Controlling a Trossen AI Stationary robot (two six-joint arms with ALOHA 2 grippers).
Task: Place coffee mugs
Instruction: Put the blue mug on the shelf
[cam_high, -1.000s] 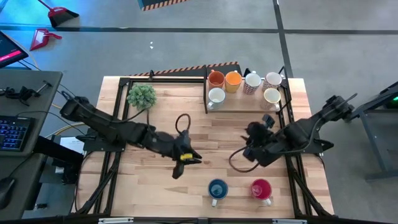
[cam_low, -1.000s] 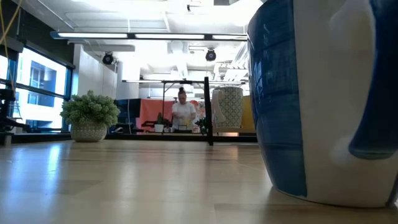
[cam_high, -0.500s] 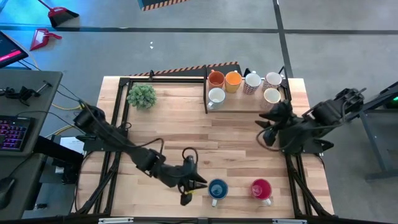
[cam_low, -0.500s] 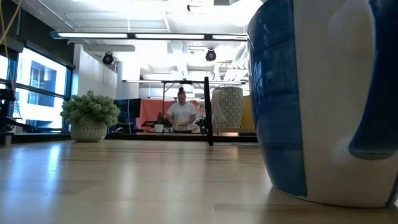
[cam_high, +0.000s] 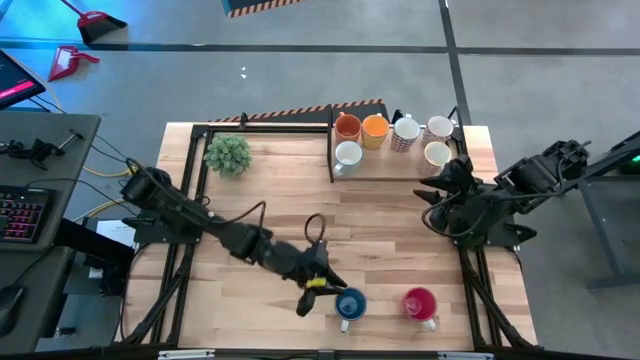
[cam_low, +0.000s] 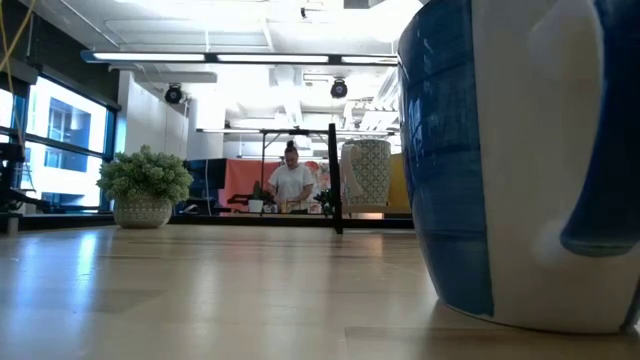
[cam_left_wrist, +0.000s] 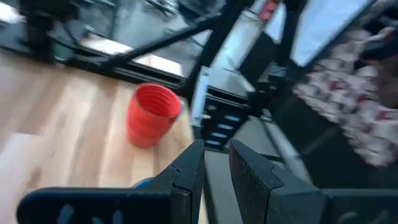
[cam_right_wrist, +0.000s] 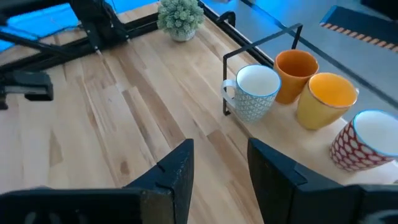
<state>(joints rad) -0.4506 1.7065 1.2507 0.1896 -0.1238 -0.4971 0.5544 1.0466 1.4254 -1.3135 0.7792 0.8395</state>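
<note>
In the low view the blue mug (cam_low: 520, 160) fills the right side, cut off by the top and right edges, and hides everything beyond it. The left wrist view is blurred: beyond the fingers (cam_left_wrist: 186, 174) only the red mug (cam_left_wrist: 151, 116) reads clearly, and a patch of blue beside the fingers is too hidden to identify. Past the right arm's fingers (cam_right_wrist: 177, 171), the red-patterned mug (cam_right_wrist: 368, 142) is cut by the picture's edge.

No legible text, label or number anywhere, as far as visible.
</note>
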